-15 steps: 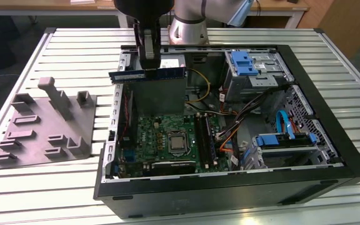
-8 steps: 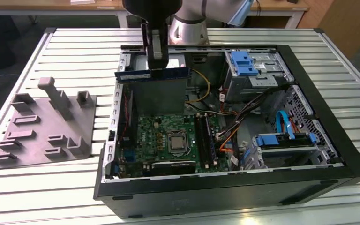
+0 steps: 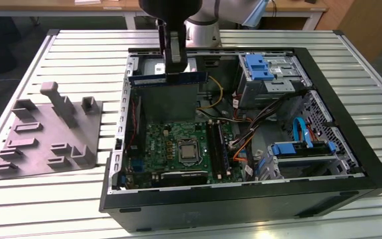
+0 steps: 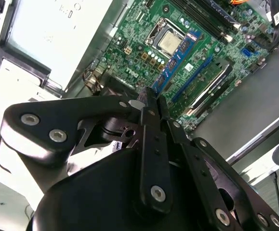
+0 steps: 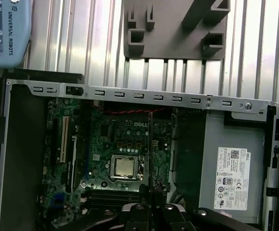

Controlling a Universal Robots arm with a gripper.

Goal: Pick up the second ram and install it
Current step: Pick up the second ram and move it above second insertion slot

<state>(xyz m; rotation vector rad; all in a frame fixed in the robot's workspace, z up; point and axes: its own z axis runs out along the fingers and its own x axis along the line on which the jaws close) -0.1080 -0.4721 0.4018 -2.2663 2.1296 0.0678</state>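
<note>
In the exterior view my claw point(image 3: 173, 68) is pinched shut on the second ram point(image 3: 147, 78). It grips the upper long edge near the middle, so the stick hangs level in the air over the open computer case point(image 3: 244, 204). The ram is above the green motherboard point(image 3: 171, 144) and well apart from the grey holder tray point(image 3: 45, 134) on the slatted metal surface point(image 3: 78, 50). The stick is a thin, flat, dark blue board. I judge it light and stiff but fragile. It is best held by its bare edges, off chips and contacts, and kept square, since a tilted stick would likely bind in a slot.

In the second wrist view my black fingers point(image 4: 149, 130) meet on the ram point(image 4: 178, 60). It runs out as a blue strip with pale labels over the motherboard, near the silvery processor socket point(image 4: 170, 43).

In the first wrist view the ram point(image 5: 150, 144) shows edge-on as a thin dark line running out from the claw point(image 5: 150, 208), next to the socket. The tray's blocky moulded posts lie beyond the case's perforated steel rail point(image 5: 139, 94). A matte grey power supply point(image 5: 231, 139) sits inside the case beside the motherboard.
</note>
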